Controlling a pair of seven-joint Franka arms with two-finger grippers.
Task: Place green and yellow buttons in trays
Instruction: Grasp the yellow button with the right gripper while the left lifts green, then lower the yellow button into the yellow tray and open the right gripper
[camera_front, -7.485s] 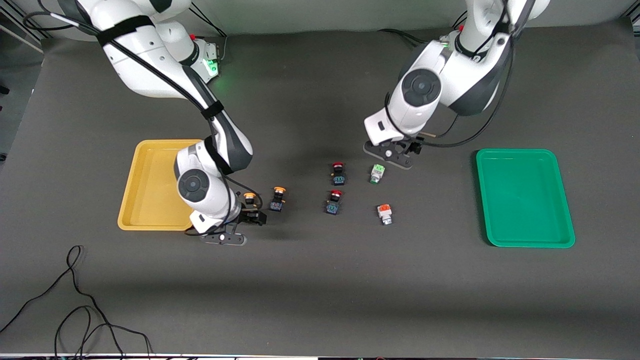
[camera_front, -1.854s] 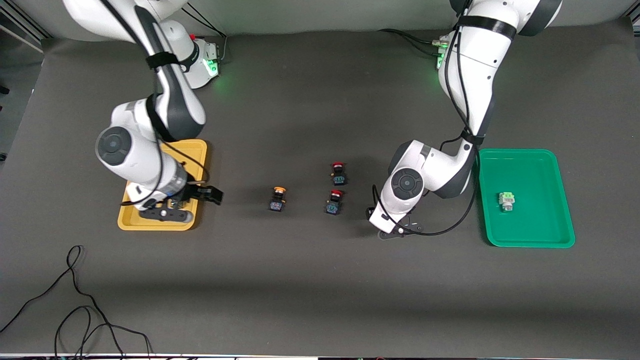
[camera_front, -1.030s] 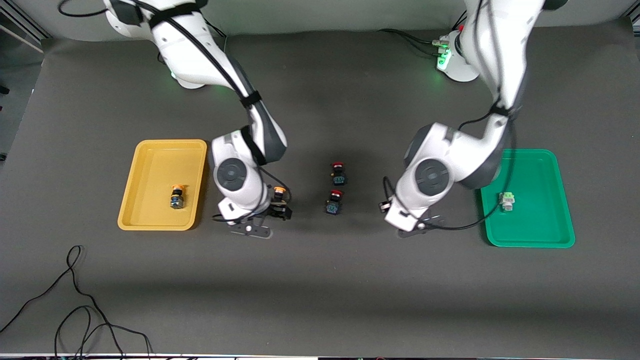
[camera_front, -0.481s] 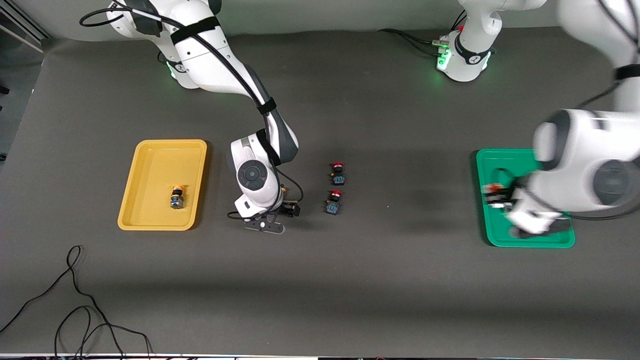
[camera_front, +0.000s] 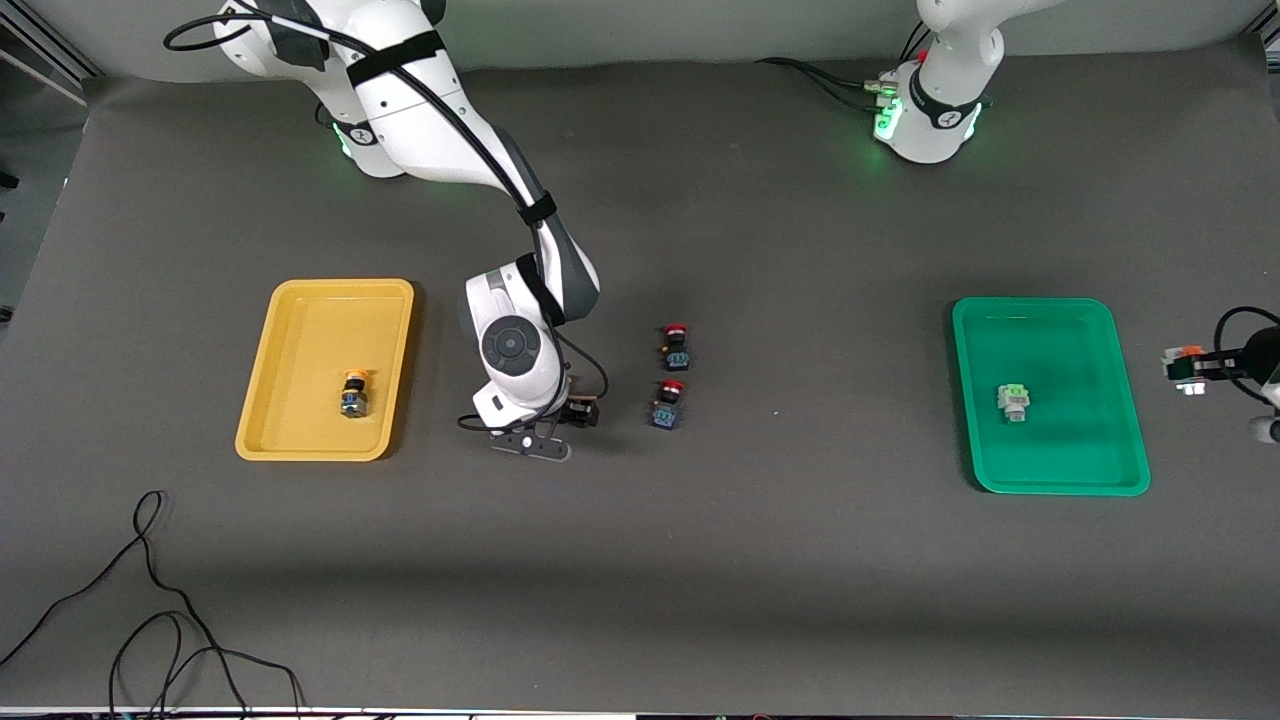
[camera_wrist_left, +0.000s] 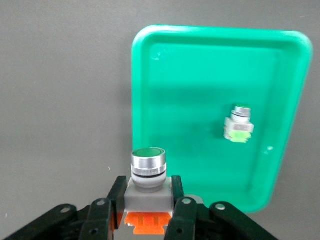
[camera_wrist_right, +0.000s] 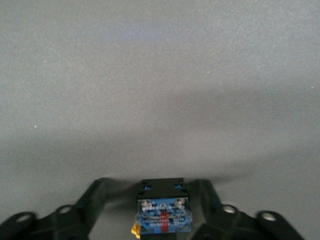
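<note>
Since half a second ago, the left gripper (camera_front: 1190, 368) has swung off the green plastic tray (camera_front: 1050, 480) and is now hanging over bare mat just past that tray's edge toward the left arm's end of the table. It is clamping a grey-bodied push-button with a green cap and an orange end (camera_wrist_left: 148, 192); the left wrist view shows its black fingers (camera_wrist_left: 117, 197) pressing both sides of the grey body. One white-grey button with a pale green end (camera_front: 1013, 402) is lying inside the green tray, near its middle.

Well toward the right arm's end from the green tray, the right gripper (camera_front: 572, 415) is sitting low at the mat, with a black-bodied button showing a blue and red face and a yellow edge (camera_wrist_right: 162, 215) between its fingers (camera_wrist_right: 97, 197). Those fingers are closing but still standing a little apart from it. Two red-capped black buttons (camera_front: 676, 347) (camera_front: 668, 404) are standing between that gripper and the green tray. Farthest from the green tray, the yellow plastic tray (camera_front: 300, 445) is holding one orange-capped black button (camera_front: 352, 392).
</note>
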